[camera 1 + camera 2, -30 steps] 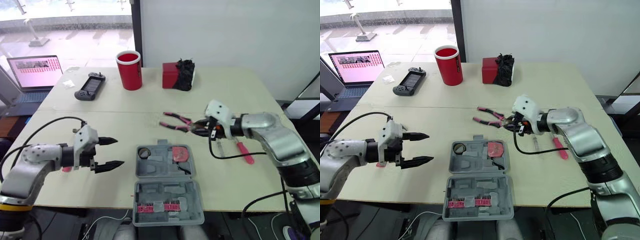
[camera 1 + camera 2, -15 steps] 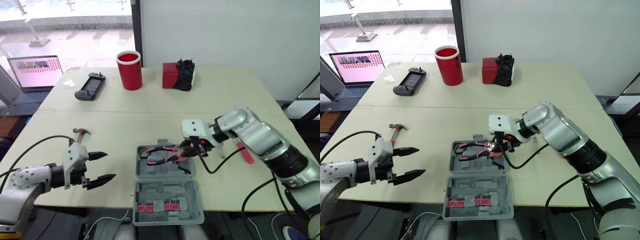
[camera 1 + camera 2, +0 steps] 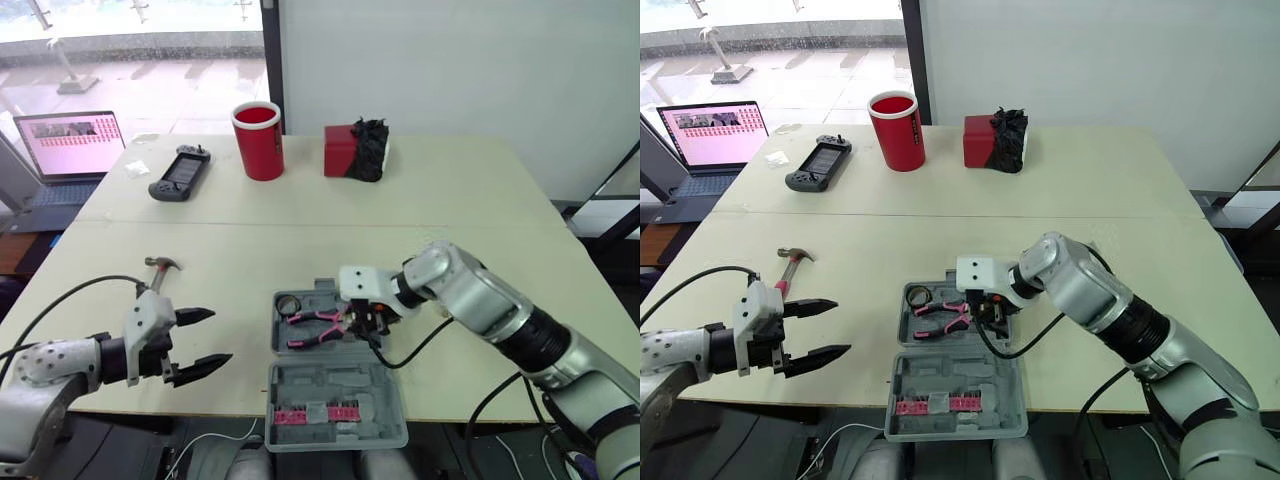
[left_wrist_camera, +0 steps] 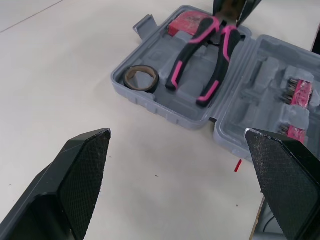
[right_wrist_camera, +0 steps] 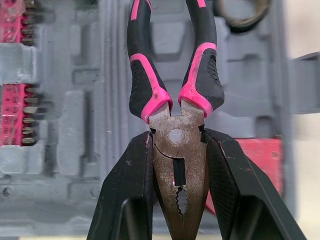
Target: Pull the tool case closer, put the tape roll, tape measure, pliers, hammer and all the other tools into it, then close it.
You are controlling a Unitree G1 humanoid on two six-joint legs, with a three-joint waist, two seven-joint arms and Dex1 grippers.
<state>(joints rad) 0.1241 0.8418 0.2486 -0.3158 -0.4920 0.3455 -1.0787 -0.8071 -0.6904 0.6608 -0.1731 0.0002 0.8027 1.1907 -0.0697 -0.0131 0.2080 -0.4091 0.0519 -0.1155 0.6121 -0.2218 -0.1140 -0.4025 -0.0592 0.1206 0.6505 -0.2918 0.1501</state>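
The grey tool case [image 3: 335,385] lies open near the table's front edge. A tape roll [image 3: 289,303] and a red tape measure [image 4: 190,21] sit in its far half. My right gripper [image 3: 362,318] is shut on the head of the pink-and-black pliers [image 3: 315,328], whose handles lie low over the far half of the case; the pliers [image 5: 176,150] head sits between the fingers [image 5: 135,190]. To the left of the case hovers my left gripper [image 3: 205,338], open and empty. A hammer [image 3: 158,268] lies on the table beyond it.
At the back of the table stand a red cup [image 3: 259,140], a game controller [image 3: 181,172] and a red box with black cloth [image 3: 356,150]. A laptop [image 3: 70,145] is off the far left. Red bit holders [image 3: 318,414] sit in the case's near half.
My right gripper has carried the pliers from above the table behind the case into its far half, lowering them. My left gripper has drawn back toward the front, uncovering the hammer.
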